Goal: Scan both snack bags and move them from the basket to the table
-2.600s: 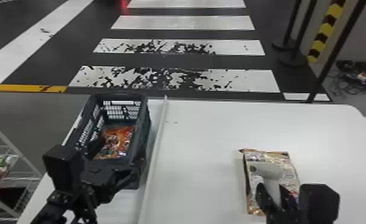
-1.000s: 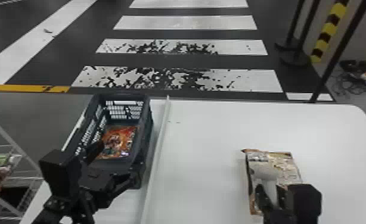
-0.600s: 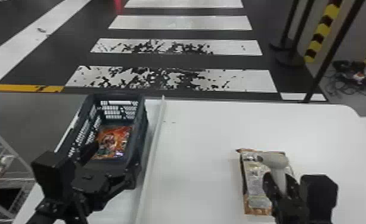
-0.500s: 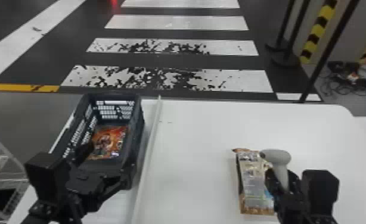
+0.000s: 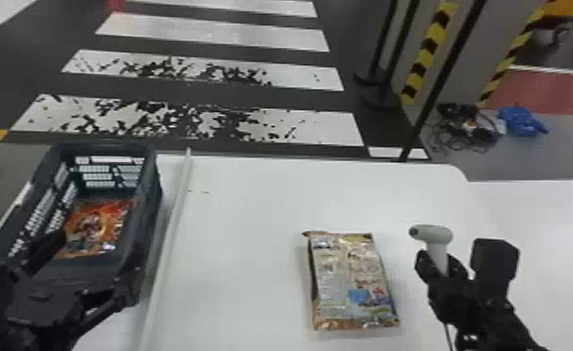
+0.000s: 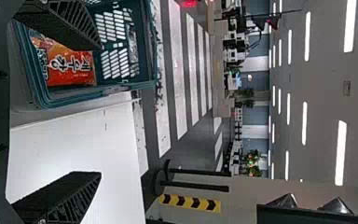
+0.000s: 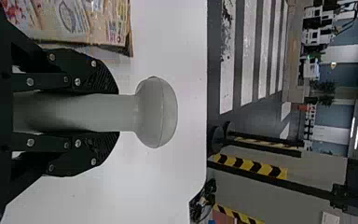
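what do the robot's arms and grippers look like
The left arm and right arm look black, with blocky housings. The left gripper has black, wedge-like fingers with ribbed sides; the right gripper has black fingers with rounded, ridged ends and shiny round screw heads.

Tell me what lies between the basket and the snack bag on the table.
In the head view, a long white strip lies on the table between basket and bag.

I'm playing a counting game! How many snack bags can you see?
2. One brownish bag lies on the table; one orange bag is inside the basket. Another could be hidden under the orange one.
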`<state>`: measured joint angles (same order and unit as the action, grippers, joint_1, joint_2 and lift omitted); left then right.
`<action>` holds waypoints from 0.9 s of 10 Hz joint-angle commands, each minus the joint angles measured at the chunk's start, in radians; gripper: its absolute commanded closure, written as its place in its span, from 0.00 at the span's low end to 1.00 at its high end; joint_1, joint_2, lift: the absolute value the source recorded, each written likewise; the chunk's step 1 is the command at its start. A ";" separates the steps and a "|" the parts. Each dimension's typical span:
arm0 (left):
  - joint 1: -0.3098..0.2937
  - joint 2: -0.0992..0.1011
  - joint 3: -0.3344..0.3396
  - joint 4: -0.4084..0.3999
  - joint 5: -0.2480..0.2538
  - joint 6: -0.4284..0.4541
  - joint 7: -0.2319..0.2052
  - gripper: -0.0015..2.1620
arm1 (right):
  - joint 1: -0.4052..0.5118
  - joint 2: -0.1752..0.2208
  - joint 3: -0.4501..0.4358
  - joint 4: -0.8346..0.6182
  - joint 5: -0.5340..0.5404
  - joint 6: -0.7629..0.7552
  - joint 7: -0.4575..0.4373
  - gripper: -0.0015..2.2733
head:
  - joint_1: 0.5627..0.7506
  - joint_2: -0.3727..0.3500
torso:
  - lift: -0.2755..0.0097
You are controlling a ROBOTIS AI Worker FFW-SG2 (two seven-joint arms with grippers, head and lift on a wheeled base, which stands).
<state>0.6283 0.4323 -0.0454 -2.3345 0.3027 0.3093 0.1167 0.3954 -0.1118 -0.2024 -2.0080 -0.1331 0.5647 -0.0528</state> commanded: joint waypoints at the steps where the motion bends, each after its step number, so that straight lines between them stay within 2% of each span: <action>1: 0.007 0.000 0.002 -0.006 -0.002 0.009 0.000 0.01 | -0.030 -0.009 -0.054 0.064 -0.017 -0.007 0.047 0.99 | 0.70 0.25 | 0.62; 3: 0.008 -0.001 -0.007 -0.006 -0.011 0.009 0.001 0.01 | -0.079 -0.026 -0.071 0.172 -0.020 -0.016 0.140 0.99 | 0.70 0.20 | 0.62; 6: 0.013 -0.004 -0.011 -0.016 -0.023 0.015 0.004 0.01 | -0.155 -0.048 -0.078 0.319 0.000 -0.053 0.209 0.99 | 0.70 0.18 | 0.62; 8: 0.016 -0.006 -0.011 -0.017 -0.028 0.024 0.004 0.01 | -0.173 -0.058 -0.081 0.359 0.000 -0.047 0.265 0.99 | 0.70 0.18 | 0.62; 9: 0.016 -0.010 -0.014 -0.019 -0.031 0.027 0.004 0.01 | -0.173 -0.058 -0.081 0.365 0.003 -0.047 0.265 0.97 | 0.70 0.18 | 0.62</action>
<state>0.6437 0.4240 -0.0584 -2.3517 0.2728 0.3347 0.1212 0.2229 -0.1696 -0.2838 -1.6479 -0.1323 0.5168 0.2123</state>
